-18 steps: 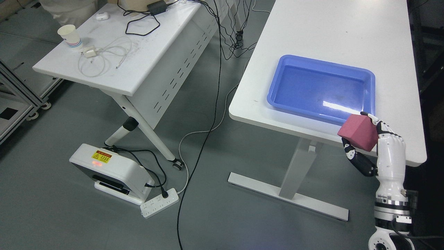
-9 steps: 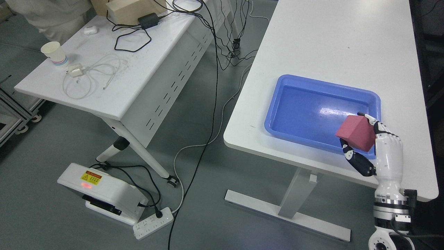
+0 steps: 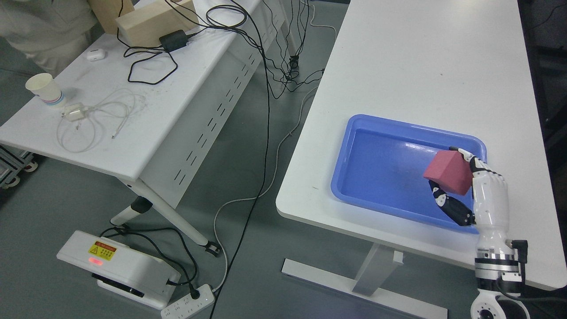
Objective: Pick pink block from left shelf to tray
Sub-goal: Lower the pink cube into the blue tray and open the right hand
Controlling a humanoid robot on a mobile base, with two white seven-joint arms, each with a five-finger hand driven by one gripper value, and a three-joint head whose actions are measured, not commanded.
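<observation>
My right hand (image 3: pixel 452 175) rises from the lower right corner and is shut on a pink block (image 3: pixel 447 172), thumb below it and fingers (image 3: pixel 470 160) curled over its top right. The block hangs above the right end of a blue tray (image 3: pixel 354 155) that lies empty on the white table (image 3: pixel 412 62) at the right. I cannot tell how high the block is over the tray floor. My left arm does not show.
A second white table (image 3: pixel 146 128) stands at the left with a paper cup (image 3: pixel 43 89), cables, a charger and wooden blocks (image 3: pixel 155 22). On the grey floor lie a white device (image 3: pixel 115 266), a power strip (image 3: pixel 188 303) and black cables. A person stands at the top left.
The camera has shifted, so the whole scene slid down and left. My right hand has hardly moved and still holds the pink block at the tray's right end.
</observation>
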